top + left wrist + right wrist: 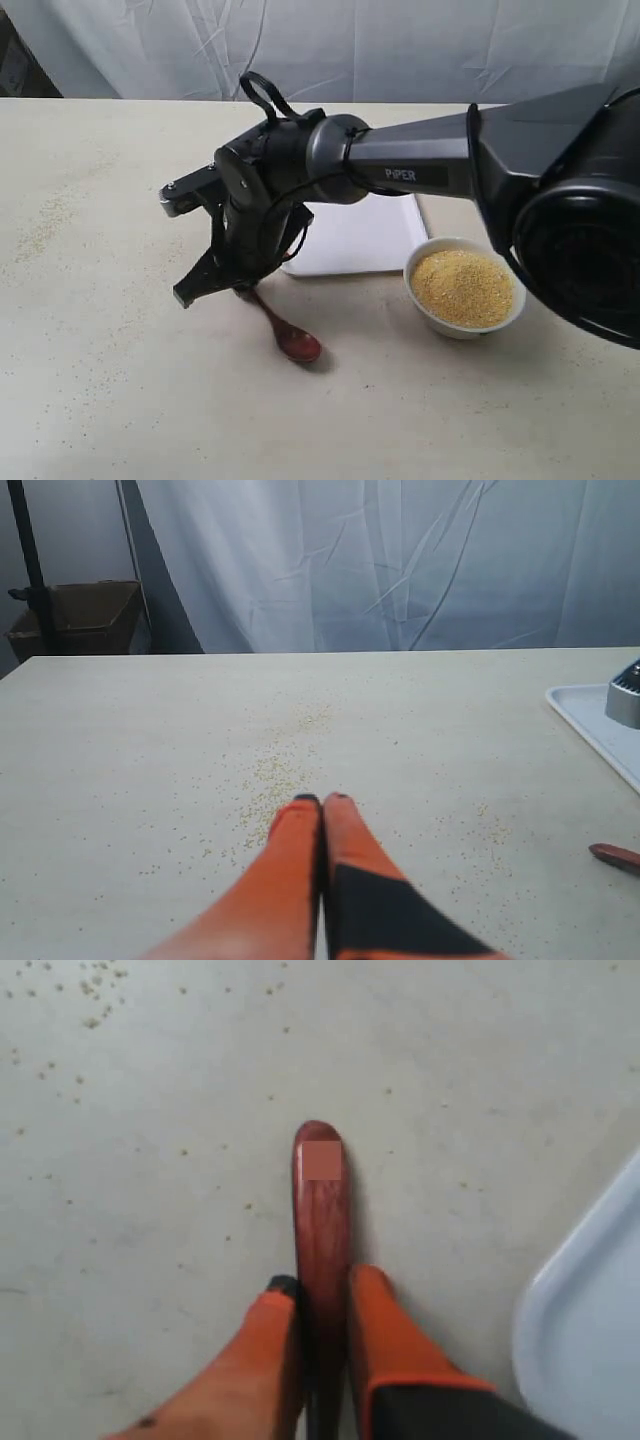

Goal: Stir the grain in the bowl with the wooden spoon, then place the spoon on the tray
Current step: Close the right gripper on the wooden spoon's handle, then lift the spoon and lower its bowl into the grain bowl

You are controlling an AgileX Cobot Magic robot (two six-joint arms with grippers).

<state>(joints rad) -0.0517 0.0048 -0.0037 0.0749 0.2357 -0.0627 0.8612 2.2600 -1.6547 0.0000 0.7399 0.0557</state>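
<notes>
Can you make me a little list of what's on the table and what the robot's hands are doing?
wooden spoon: lying on the table, near the tray
right gripper: closed around the spoon's handle
left gripper: shut, holding nothing
bowl: white, beside the tray
grain: yellow, heaped in the bowl
tray: white, partly hidden by the arm, no spoon on it yet
table: a few loose grains scattered on it

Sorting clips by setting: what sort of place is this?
Likely a robot test setup, not a kitchen: a plain table, a wrinkled white sheet hung behind it, and a black robot arm reaching over it.
</notes>
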